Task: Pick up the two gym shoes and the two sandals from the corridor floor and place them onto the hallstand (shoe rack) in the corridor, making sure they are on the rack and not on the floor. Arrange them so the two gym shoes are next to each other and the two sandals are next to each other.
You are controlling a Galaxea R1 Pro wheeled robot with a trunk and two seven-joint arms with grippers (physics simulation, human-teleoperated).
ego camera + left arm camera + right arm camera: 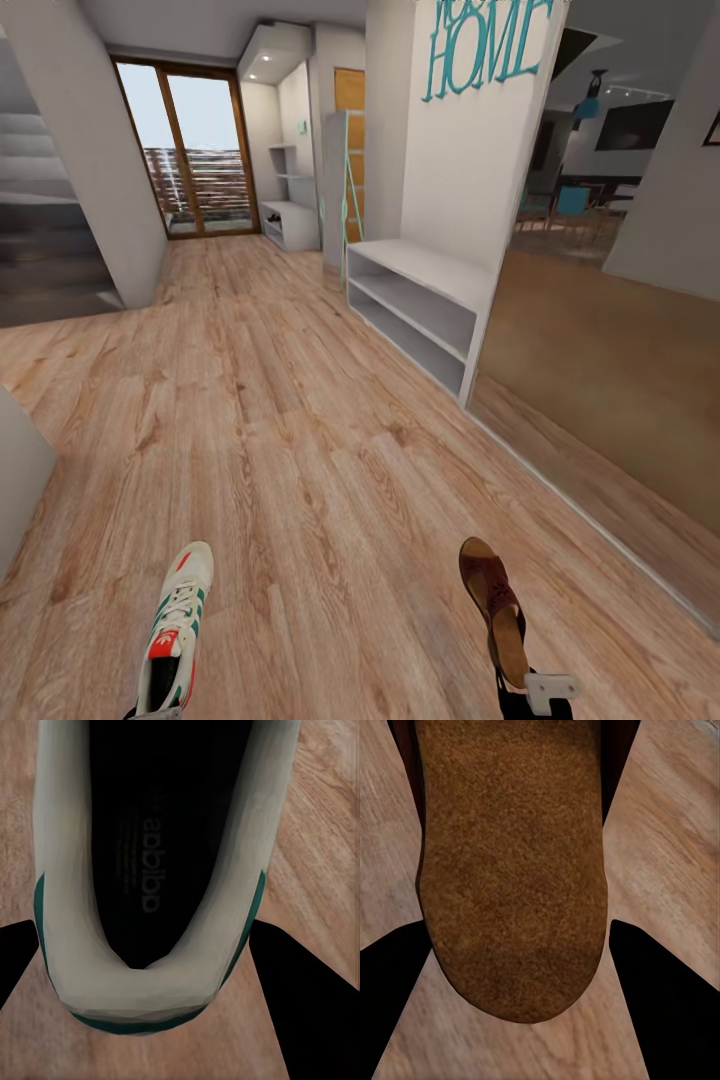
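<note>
Down at the bottom of the head view, I am carrying a white lace-up gym shoe with green stripes and a red-orange patch [175, 630] at lower left and a flat dark brown leather sandal with a tan insole [495, 608] at lower right, both hanging over the light brown wood-plank corridor floor [300, 470]. The pale grey hallstand with two open shelf levels [415, 305] is sitting well ahead, right of centre against the white wall.

I am worrying most about the long drive: each piece of footwear looks to be held by its heel alone, so a jolt could be levering it loose and dropping it back on the planks. Reaching the shelves, a protruding toe could be catching the rack's edge.

My left gripper [146, 975] is pinching the shoe's heel collar, dark fingers [300, 1012] flanking it, set only as wide as the heel. My right gripper [514, 967] is straddling the sandal's heel end likewise, apparently clamping it, though the contact itself is hiding under the insole.
</note>
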